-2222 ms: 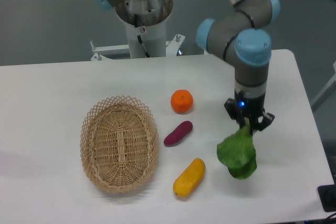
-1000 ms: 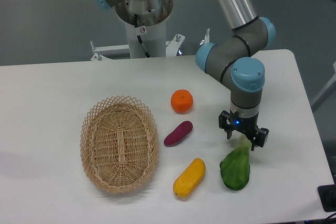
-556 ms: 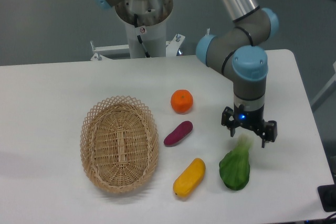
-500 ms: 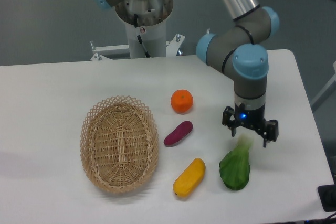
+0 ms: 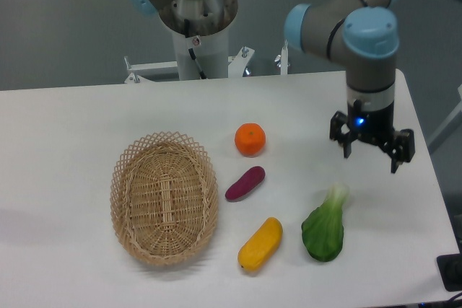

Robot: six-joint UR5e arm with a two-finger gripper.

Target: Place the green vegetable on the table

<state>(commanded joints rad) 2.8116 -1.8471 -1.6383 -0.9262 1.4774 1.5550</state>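
Note:
The green vegetable (image 5: 324,229) lies flat on the white table (image 5: 86,120) at the front right, its dark leaves toward the front edge and its pale stem end pointing up-right. My gripper (image 5: 371,155) is open and empty. It hangs above the table, up and to the right of the vegetable's stem end, with a clear gap between them.
An oval wicker basket (image 5: 164,197) stands at the left. An orange (image 5: 250,139), a purple eggplant-like piece (image 5: 245,183) and a yellow item (image 5: 260,244) lie between the basket and the vegetable. The arm's base (image 5: 196,19) stands behind the table.
The gripper lowered the vegetable onto the table, opened and let it go. Since then it has risen and moved right, away from the vegetable, which stays still.

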